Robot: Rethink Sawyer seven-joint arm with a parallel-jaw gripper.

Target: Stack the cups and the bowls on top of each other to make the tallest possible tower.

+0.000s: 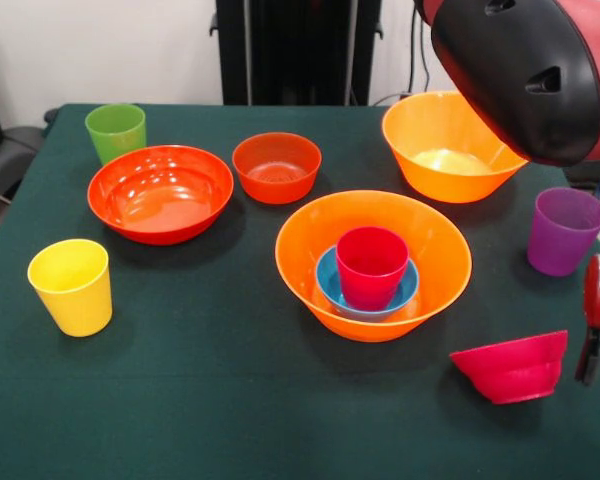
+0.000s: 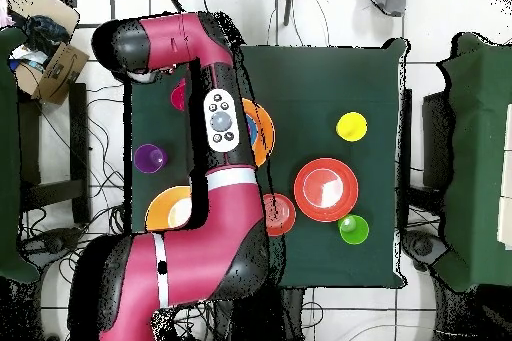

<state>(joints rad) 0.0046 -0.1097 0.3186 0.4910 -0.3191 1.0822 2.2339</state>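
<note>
We see, at the left of the front view, a small yellow plastic cup (image 1: 71,285) standing upright on the dark green cloth surface (image 1: 220,400), with a green plastic cup (image 1: 115,131) behind it. Beside these sits the wide shallow red-orange plastic bowl (image 1: 160,192), then a small red-orange bowl (image 1: 276,166). In the middle, a large orange plastic bowl (image 1: 373,263) holds a small blue bowl (image 1: 327,283), and a crimson-pink cup (image 1: 371,265) stands in that. Behind and to the right is a second large orange bowl (image 1: 447,146). A purple cup (image 1: 564,230) stands near the right edge, and a magenta bowl (image 1: 512,366) lies tilted in front of it. The tool (image 1: 592,345) shows partly at the right edge; we cannot tell how its fingers stand.
</note>
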